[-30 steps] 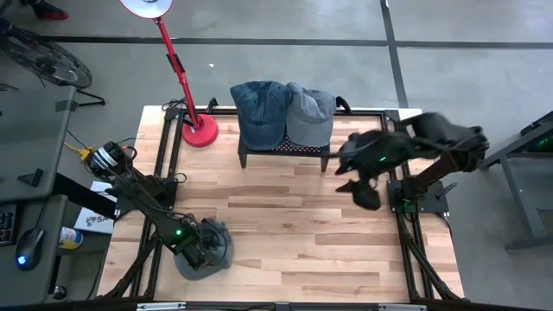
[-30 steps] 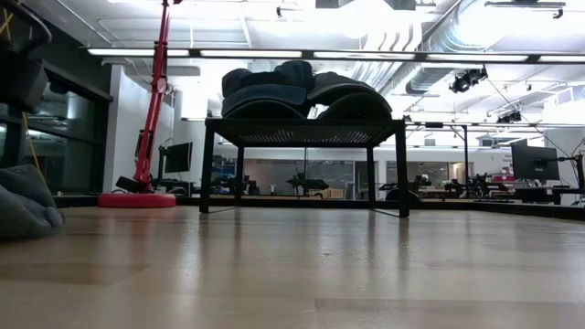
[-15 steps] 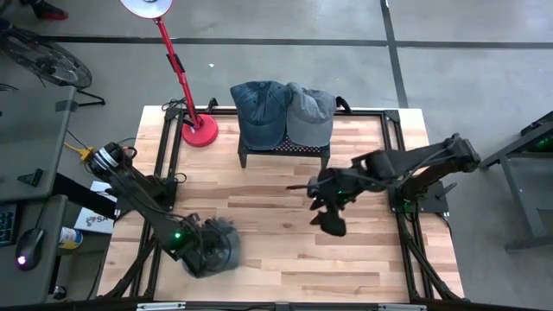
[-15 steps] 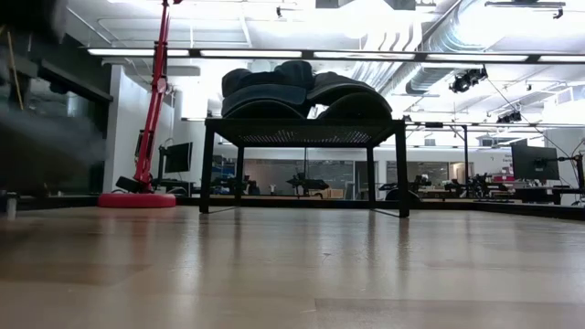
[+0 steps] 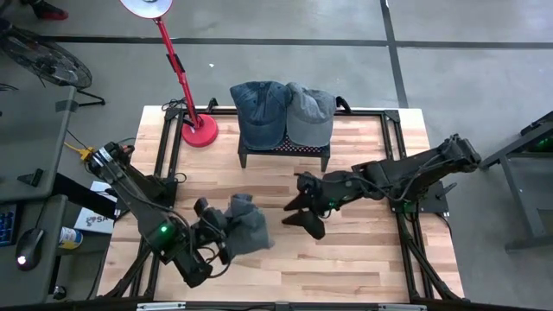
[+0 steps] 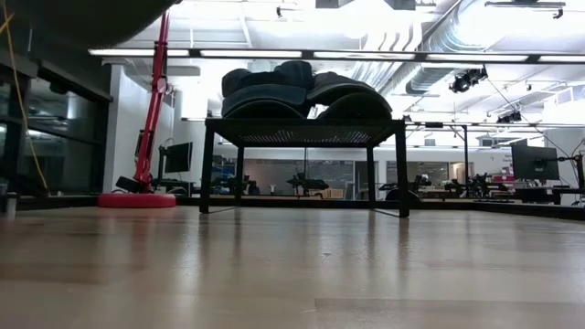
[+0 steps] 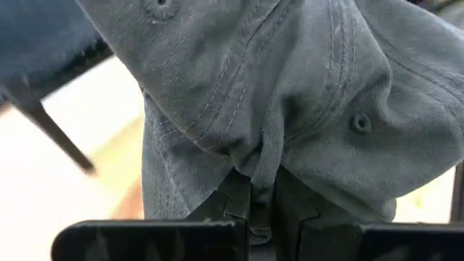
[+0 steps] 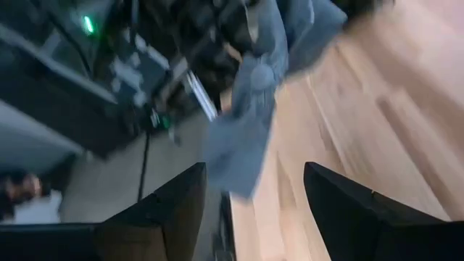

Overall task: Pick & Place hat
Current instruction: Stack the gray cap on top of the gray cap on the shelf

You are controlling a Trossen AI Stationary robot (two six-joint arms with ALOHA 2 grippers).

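Note:
My left gripper (image 5: 223,233) is near the table's middle, toward the near edge, and is shut on a grey cap (image 5: 246,226). That cap fills the left wrist view (image 7: 290,94). In the low view only a dark shape (image 6: 82,14) shows at the top left. My right gripper (image 5: 302,214) is open just right of the cap and does not touch it. Its wrist view shows the cap (image 8: 250,109) ahead of the spread fingers (image 8: 254,210). A blue cap (image 5: 261,108) and a second grey cap (image 5: 309,117) rest on a black rack (image 5: 283,149). My left gripper pinches a bunched fold of the cap's crown cloth (image 7: 254,163) between its two fingers (image 7: 235,199). It comes at the cap from the table's left side. The cap is lifted clear of the table, and its cloth spreads out crumpled beyond the fingertips.
A red lamp stands with its base (image 5: 199,131) at the far left corner, and its pole shows in the low view (image 6: 154,100). The black rack (image 6: 302,132) stands at the far edge. Bare wooden table (image 5: 346,259) lies between the rack and the near edge.
My left gripper has risen from the near left corner and swung toward the table's middle. It has lifted the grey cap clear of the table. My right gripper has moved from the far right side toward the middle and the near edge, nearing the cap.

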